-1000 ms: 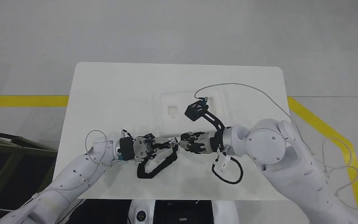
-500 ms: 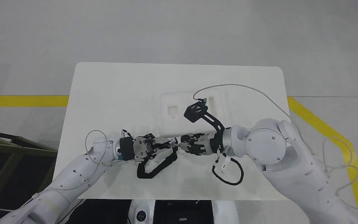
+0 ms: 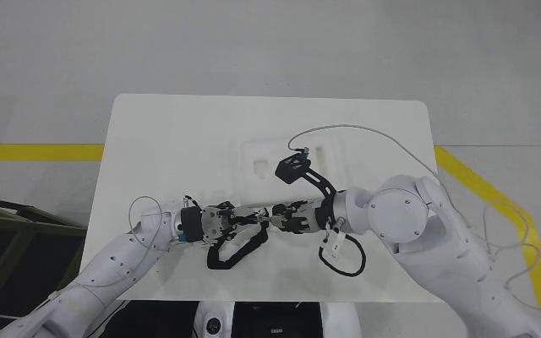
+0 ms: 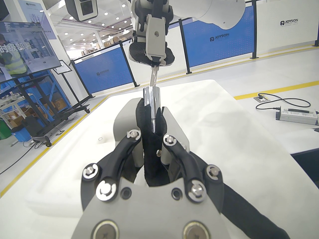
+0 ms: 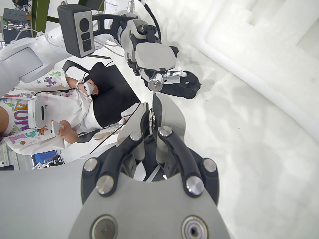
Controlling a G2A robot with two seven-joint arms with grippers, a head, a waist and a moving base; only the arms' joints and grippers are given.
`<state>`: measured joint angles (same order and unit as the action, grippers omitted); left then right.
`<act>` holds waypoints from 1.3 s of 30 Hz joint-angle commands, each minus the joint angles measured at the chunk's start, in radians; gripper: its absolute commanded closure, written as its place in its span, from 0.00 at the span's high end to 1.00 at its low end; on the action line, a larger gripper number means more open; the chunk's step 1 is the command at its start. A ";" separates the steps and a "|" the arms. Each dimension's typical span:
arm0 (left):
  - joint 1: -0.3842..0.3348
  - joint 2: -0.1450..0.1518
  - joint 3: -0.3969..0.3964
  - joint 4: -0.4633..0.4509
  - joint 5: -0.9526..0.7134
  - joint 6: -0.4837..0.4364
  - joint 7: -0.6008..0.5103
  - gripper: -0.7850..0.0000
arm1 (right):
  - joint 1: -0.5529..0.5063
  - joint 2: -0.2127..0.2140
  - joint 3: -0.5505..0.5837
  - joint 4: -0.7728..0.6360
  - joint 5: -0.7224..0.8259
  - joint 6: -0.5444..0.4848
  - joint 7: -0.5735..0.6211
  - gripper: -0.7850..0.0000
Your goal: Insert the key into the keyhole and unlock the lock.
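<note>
Now the left claw [image 4: 149,109] grips the black cable lock [image 4: 151,98] to hold its shiny end steady. The right claw [image 5: 152,106] pinches the thin silver key [image 4: 153,75], tip at the keyhole [image 5: 154,85], ready to push.

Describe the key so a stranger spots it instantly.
Over the middle of the white table, the left gripper and right gripper meet tip to tip. The key is the silver sliver between them, held by the right. It is flat, unlike the round chrome lock cylinder it meets.
</note>
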<state>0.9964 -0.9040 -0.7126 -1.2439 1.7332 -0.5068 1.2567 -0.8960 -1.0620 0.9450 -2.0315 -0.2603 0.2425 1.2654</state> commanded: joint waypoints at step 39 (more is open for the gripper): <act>0.039 0.004 -0.035 -0.063 0.020 0.001 -0.086 0.00 | 0.119 -0.010 -0.050 0.079 0.058 0.068 0.079 0.00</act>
<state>1.0335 -0.9004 -0.7458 -1.3053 1.7511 -0.5062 1.1725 -0.7794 -1.0717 0.8950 -1.9543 -0.2024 0.3085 1.3432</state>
